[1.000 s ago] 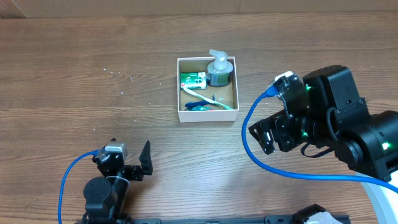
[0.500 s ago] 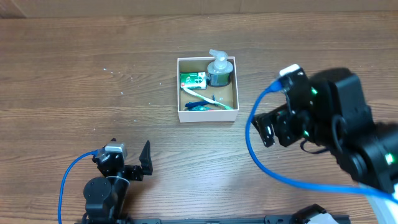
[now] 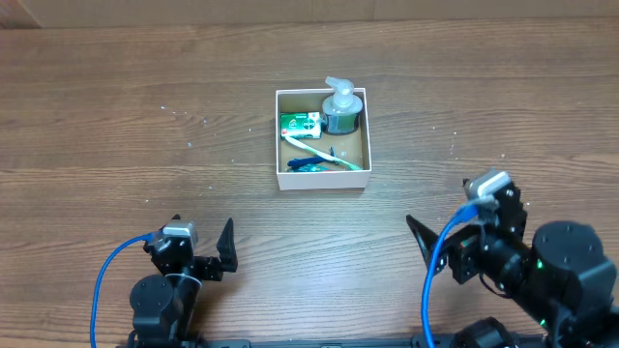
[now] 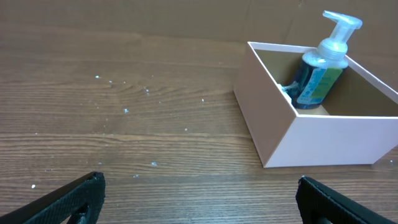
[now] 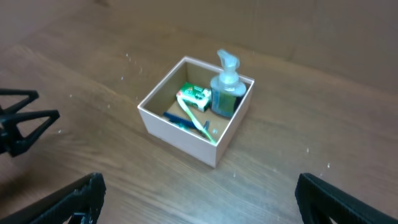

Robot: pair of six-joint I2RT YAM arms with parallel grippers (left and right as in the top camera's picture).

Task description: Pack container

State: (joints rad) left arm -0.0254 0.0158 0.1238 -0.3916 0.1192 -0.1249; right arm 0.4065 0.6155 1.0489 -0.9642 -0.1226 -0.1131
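The container [image 3: 322, 180] is a square white-walled box with a tan floor at the table's middle back. In it a pump bottle [image 3: 340, 108] stands upright at the back right, a green-and-white packet [image 3: 301, 124] lies at the back left, and a white-and-green toothbrush [image 3: 319, 155] and a blue item [image 3: 308, 165] lie in front. My left gripper [image 3: 202, 235] is open and empty at the front left, and my right gripper [image 3: 426, 244] is open and empty at the front right. Both are well short of the box. The left wrist view shows the box [image 4: 323, 137] and bottle [image 4: 320, 68] beyond the jaws [image 4: 199, 199]. The right wrist view shows the box [image 5: 180, 140] beyond the jaws [image 5: 199, 199].
Bare wood table surrounds the box, with small white specks [image 4: 124, 111] on it. Blue cables loop off both arms near the front edge [image 3: 106, 280]. The left arm's fingers show at the left edge of the right wrist view [image 5: 25, 124].
My right arm has turned at the table's front right, its gripper shifting only a little. The left arm and the box's contents have not moved.
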